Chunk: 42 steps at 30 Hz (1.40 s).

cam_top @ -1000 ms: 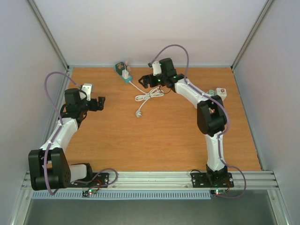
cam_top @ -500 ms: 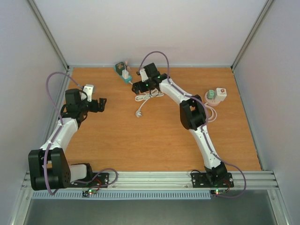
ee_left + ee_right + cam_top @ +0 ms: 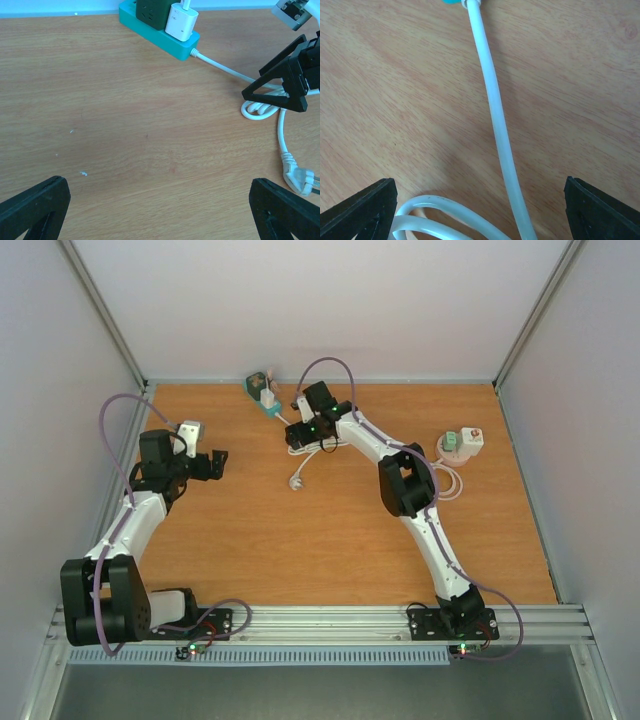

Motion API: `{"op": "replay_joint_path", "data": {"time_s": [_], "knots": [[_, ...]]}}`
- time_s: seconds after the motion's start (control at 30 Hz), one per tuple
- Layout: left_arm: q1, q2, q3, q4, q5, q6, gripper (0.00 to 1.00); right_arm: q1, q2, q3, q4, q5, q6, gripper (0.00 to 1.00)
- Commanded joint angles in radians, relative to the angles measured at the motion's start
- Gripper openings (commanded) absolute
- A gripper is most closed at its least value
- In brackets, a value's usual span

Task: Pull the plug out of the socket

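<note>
White plug point(image 3: 181, 22) in socket point(image 3: 159, 39): left wrist view; right wrist shows cable point(image 3: 496, 125).

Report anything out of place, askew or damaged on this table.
Nothing looks spilled or broken. One oddity: the teal power strip has its own white cord lying loosely coiled, and its pronged end rests free on the table, plugged into nothing. The white plug sits seated in the strip.

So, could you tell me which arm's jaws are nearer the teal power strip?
Right. The right arm poises its jaws over the white cable, just short of the strip; the left arm sits far off at the table's left.
</note>
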Motion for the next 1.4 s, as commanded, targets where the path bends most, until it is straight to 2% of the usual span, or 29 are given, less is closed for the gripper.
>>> {"op": "replay_joint_path", "data": {"time_s": [0.0,0.27,0.4,0.8,1.37], "knots": [[-0.002,0.010,0.020,0.004,0.007,0.012,1.00,0.027,0.042,0.023,-0.084,0.014,-0.012,0.90],[-0.002,0.010,0.022,0.000,0.009,0.016,1.00,0.042,0.035,0.013,-0.129,-0.007,-0.018,0.69],[-0.002,0.007,0.022,-0.001,0.012,0.018,1.00,0.045,0.013,-0.025,-0.144,-0.026,-0.019,0.63],[-0.002,0.001,0.020,0.004,-0.009,0.014,1.00,0.045,-0.132,-0.306,-0.112,-0.115,-0.029,0.61],[-0.002,-0.017,0.019,-0.002,0.015,0.018,1.00,0.051,-0.475,-0.875,0.003,-0.158,-0.138,0.60]]}}
